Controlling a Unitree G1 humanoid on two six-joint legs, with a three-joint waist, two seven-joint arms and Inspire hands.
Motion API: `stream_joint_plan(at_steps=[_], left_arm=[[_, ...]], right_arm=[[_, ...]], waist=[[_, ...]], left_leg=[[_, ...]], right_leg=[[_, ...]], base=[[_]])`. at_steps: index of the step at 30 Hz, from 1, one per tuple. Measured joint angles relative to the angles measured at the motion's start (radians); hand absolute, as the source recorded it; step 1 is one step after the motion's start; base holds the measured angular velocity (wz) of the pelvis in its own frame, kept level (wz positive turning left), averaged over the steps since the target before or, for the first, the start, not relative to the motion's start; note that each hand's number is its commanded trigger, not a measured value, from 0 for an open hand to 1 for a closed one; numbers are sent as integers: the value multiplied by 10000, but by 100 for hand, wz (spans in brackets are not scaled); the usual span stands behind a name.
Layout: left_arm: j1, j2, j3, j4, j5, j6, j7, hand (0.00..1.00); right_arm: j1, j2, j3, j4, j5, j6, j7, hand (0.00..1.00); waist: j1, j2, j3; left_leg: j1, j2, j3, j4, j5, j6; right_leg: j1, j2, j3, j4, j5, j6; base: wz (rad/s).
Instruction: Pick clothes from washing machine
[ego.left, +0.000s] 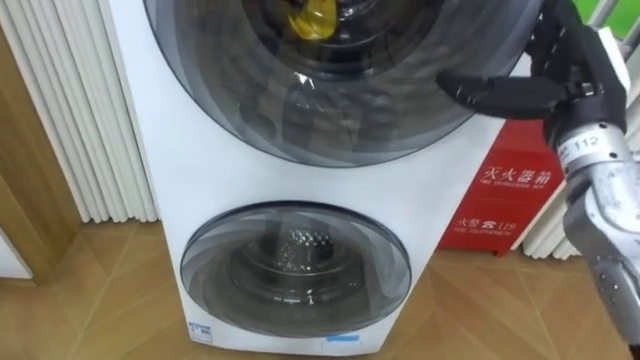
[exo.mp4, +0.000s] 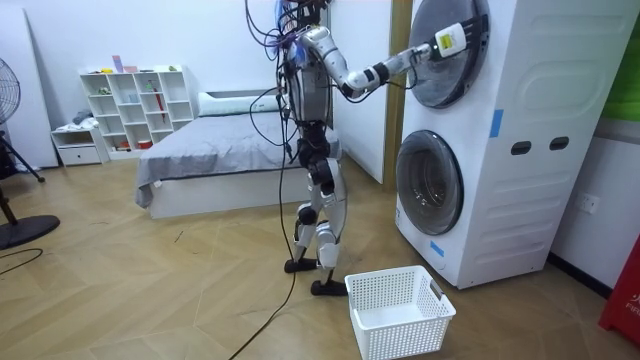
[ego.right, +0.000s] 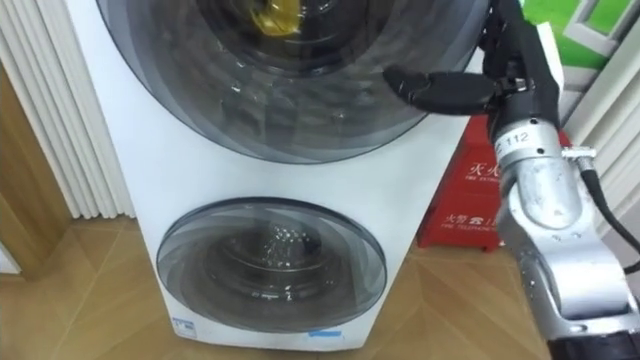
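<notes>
I stand facing a white stacked washing machine (exo.mp4: 500, 150). Its upper round door (ego.left: 330, 110) of dark glass looks closed. Behind the glass a yellow cloth (ego.left: 312, 18) lies in the drum, near the view's top edge. My right hand (ego.left: 560, 90) is raised at the door's right rim. Its thumb (ego.right: 440, 90) stretches straight to the left over the glass, and the fingers point up along the rim and are partly cut off. The hand holds nothing. The room view shows this arm reaching the upper door (exo.mp4: 447, 40).
The lower door (ego.left: 295, 265) is closed, with a bare drum behind it. A red box (ego.left: 495, 190) stands on the floor right of the machine, and white ribbed panels (ego.left: 70, 110) on its left. A white laundry basket (exo.mp4: 400, 310) sits by my feet. A bed (exo.mp4: 210, 150) is behind me.
</notes>
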Motion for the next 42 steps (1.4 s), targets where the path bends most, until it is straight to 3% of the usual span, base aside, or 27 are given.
stream_joint_plan(at_steps=[7, 13, 25, 31, 35, 37, 42], left_arm=[[73, -126, -15, 240, -11, 10, 199, 0], [48, -138, -19, 254, -283, 5, 434, 0], [207, -142, -23, 335, -868, -126, 588, 0], [259, -121, -612, 425, -1156, -168, 623, 0], [262, -113, -712, 442, -1158, -294, 622, 0], [236, -111, -716, 433, -1153, -337, 611, 0], [230, -66, -1006, 324, -1152, -664, 605, 0]], right_arm=[[1046, 662, 22, -1503, -1447, -19, -13, 0], [1714, 712, 15, -2476, -1841, -62, 158, 0], [1939, 744, 29, -2626, -1824, -70, 425, 0], [2014, 850, 128, -2699, -1090, -70, 616, 0], [2555, 876, 210, -3360, -617, -145, 647, 0], [2849, 1112, 214, -3577, -601, -389, 793, 0], [3089, 1534, 228, -3906, -264, -517, 1016, 0]], waist=[[-51, 174, 51], [-138, 362, -13], [-296, 240, -94], [-304, 227, -90], [-294, 246, -73], [-315, 249, -70], [-356, 289, -55]], left_leg=[[99, 26, 296, -5, -13, -14], [51, 36, 299, -84, -48, -20], [79, 33, 356, -59, -46, -20], [256, 43, 506, -60, -46, -20], [255, 46, 556, -67, -46, -20], [239, 58, 625, -69, -47, -21], [212, 86, 721, -90, -72, -58]], right_leg=[[-28, 70, 258, 90, -27, -24], [-152, 102, 287, 151, -39, -23], [-135, 111, 363, 141, -40, -22], [-20, 151, 515, 147, -40, -22], [-40, 159, 541, 157, -40, -23], [-63, 169, 547, 158, -34, -32], [-162, 216, 615, 199, -10, -69]], base=[[-11], [0], [0], [-7], [-3], [-5], [-4]])
